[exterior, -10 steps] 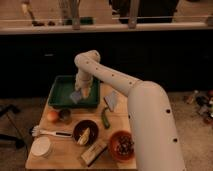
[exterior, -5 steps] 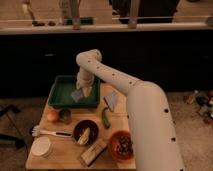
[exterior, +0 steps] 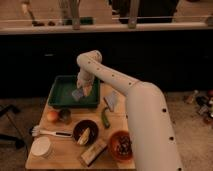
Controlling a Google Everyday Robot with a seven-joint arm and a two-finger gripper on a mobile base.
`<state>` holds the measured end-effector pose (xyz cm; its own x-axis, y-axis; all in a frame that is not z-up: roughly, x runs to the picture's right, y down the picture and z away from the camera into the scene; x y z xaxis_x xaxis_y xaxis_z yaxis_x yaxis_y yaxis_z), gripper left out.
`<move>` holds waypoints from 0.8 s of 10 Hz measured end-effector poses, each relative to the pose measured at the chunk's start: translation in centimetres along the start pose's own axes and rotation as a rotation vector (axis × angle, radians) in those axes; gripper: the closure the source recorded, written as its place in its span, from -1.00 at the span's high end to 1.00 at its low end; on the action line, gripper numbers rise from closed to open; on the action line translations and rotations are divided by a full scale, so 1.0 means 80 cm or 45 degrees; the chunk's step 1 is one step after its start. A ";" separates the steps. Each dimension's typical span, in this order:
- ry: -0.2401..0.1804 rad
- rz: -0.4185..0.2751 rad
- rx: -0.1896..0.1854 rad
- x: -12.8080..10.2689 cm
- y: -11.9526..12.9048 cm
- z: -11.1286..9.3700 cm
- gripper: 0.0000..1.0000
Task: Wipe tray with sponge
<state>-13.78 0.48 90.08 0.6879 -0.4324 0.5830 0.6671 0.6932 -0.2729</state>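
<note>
At the near edge of the wooden table [exterior: 37, 161] stands a white cup [exterior: 41, 147], and beside it to the right lies a tan block with a dark top [exterior: 93, 152]. Further right is a red-orange bowl [exterior: 120, 145] with dark pieces inside. A little further back there is a brush with a white handle [exterior: 50, 132], then a dark bowl [exterior: 85, 131] with a yellowish piece in it. A green vegetable [exterior: 105, 118] lies just to the right of this bowl. On the left side are an orange fruit [exterior: 52, 116] and a small dark can [exterior: 64, 115], close together. A grey wedge-shaped piece [exterior: 111, 100] lies near the right side of the tray.

The dark green tray [exterior: 60, 92] sits at the far end of the table. The big white arm [exterior: 135, 107] reaches from the right foreground over the table and bends down towards the tray. The claw [exterior: 81, 91] is above the right half of the tray, closed on the blue-grey sponge [exterior: 77, 94], which is held above the tray floor.
</note>
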 end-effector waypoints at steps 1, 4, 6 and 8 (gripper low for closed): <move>0.003 0.002 0.005 0.003 -0.002 0.003 -0.98; 0.011 0.011 0.017 0.015 -0.010 0.012 -0.98; 0.015 0.016 0.019 0.024 -0.015 0.019 -0.98; 0.014 0.025 0.016 0.036 -0.017 0.031 -0.98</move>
<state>-13.44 -0.27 94.07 0.7040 -0.4249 0.5691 0.6496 0.7090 -0.2743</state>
